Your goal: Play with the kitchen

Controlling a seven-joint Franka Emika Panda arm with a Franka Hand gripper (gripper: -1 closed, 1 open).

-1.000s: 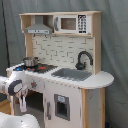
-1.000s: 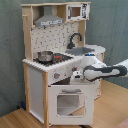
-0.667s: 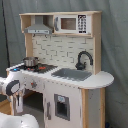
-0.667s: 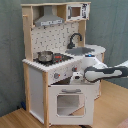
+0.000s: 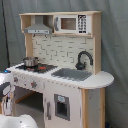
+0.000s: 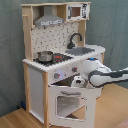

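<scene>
The kitchen (image 5: 65, 50) is a white and light-wood toy unit with a range hood, a microwave shelf, a black faucet (image 5: 82, 59) and a grey sink (image 5: 72, 75). In the second exterior view the kitchen (image 6: 55, 25) has its oven door (image 6: 70, 105) swung outward on its left side hinge. My gripper (image 6: 77, 81) sits at that door's top edge, just under the knobs (image 6: 59, 75). The white arm (image 6: 110, 76) reaches in from the second exterior view's right. In the first exterior view only part of the arm (image 5: 5, 92) shows at the left edge.
A small metal pot (image 6: 45, 56) stands on the stovetop, also seen as the pot (image 5: 30, 61) at the left of the counter. A grey curtain hangs behind the kitchen. Wooden floor (image 6: 15, 117) lies in front. A white rounded shape (image 5: 15, 121) fills the first exterior view's lower left corner.
The gripper has drawn away from the kitchen front. The arm has slid toward the first exterior view's left edge. The oven door is swung out slightly more.
</scene>
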